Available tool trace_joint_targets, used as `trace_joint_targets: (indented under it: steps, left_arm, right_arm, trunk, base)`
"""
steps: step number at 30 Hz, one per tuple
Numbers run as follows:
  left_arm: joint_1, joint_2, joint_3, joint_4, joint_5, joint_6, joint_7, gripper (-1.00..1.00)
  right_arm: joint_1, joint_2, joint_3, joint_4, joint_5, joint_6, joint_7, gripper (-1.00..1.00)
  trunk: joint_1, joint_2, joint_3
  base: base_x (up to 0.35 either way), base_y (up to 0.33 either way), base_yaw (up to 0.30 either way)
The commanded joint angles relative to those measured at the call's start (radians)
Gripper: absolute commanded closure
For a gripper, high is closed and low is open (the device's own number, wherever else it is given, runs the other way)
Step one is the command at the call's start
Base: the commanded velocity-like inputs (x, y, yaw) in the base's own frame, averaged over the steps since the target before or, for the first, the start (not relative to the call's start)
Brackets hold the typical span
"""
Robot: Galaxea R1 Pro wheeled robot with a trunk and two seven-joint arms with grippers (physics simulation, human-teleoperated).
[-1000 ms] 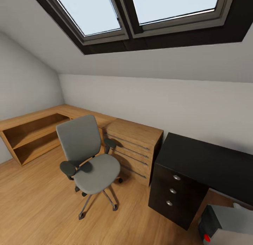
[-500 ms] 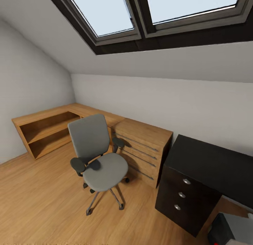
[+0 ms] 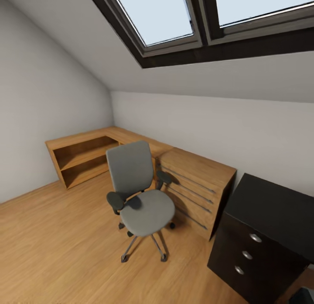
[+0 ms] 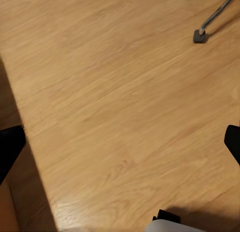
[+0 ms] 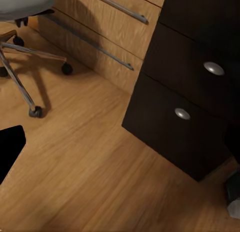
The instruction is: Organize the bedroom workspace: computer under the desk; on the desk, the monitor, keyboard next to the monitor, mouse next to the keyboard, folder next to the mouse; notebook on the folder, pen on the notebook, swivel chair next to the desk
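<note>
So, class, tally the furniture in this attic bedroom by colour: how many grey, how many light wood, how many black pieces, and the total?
Grey: 1, the grey swivel chair
Light wood: 2, the open wooden shelf unit and the wooden drawer chest
Black: 1, the black drawer desk
Total: 4

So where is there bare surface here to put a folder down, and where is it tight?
The black desk top is bare, bordered by the wall and the wooden drawer unit, whose top is bare too. The swivel chair seat carries nothing. The open shelf unit by the left wall has bare shelves. It is tight between the chair and the drawer fronts.
</note>
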Motion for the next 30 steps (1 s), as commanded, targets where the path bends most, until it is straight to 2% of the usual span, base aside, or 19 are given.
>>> trace_joint_targets:
  steps: [1,8,30]
  left_arm:
    - [0.001,0.000,-0.008,-0.002,0.000,0.000,0.010,-1.00]
    - [0.001,0.001,-0.008,-0.002,0.000,0.000,0.010,-1.00]
    - [0.001,0.000,-0.009,-0.002,0.000,0.001,0.013,-1.00]
  right_arm:
    - [-0.001,0.001,0.009,0.002,-0.004,-0.002,-0.005,-1.00]
    - [-0.001,0.002,0.010,0.002,-0.004,-0.002,-0.005,-1.00]
    - [-0.001,0.002,0.010,0.002,-0.003,-0.002,-0.005,-1.00]
  trunk:
    - [0.001,-0.001,-0.001]
    - [0.001,-0.001,-0.001]
    - [0.001,-0.001,-0.001]
  base:
    - [0.259,0.048,0.278]
    - [0.166,0.018,0.278]
    - [0.005,0.000,0.281]
